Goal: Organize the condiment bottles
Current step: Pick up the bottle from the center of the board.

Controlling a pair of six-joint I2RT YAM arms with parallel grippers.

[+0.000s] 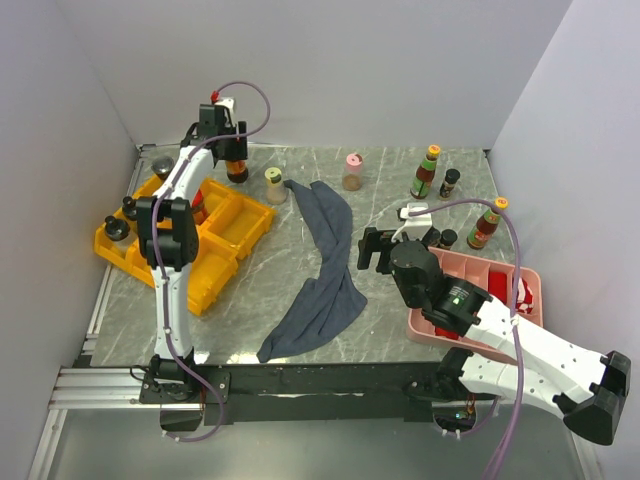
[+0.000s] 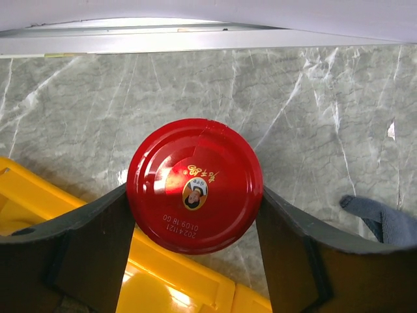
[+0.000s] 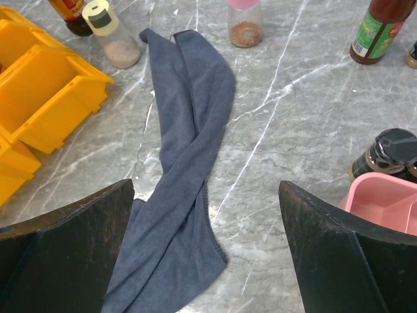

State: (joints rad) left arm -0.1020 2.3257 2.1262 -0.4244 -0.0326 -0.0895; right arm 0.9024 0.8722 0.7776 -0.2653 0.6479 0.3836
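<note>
A red-lidded jar point(image 2: 194, 184) stands on the marble table beside the yellow bins point(image 2: 176, 290), at the back left. My left gripper point(image 2: 194, 192) reaches down over it, both fingers against the lid's sides; the top view shows the same left gripper point(image 1: 232, 150) and jar point(image 1: 237, 171). My right gripper point(image 3: 207, 248) hangs open over the grey-blue cloth point(image 3: 182, 163), holding nothing. Standing loose are a yellow-capped shaker point(image 1: 275, 185), a pink-capped shaker point(image 1: 352, 172), two orange-capped sauce bottles point(image 1: 426, 172) point(image 1: 486, 224) and small black-capped bottles point(image 1: 450, 183) point(image 1: 447, 238).
The yellow bins point(image 1: 235, 225) at the left hold small black-capped bottles point(image 1: 117, 228); a silver-capped shaker point(image 1: 162, 165) stands behind them. A pink tray point(image 1: 480, 275) with red packets lies under my right arm. White walls close in the back and sides.
</note>
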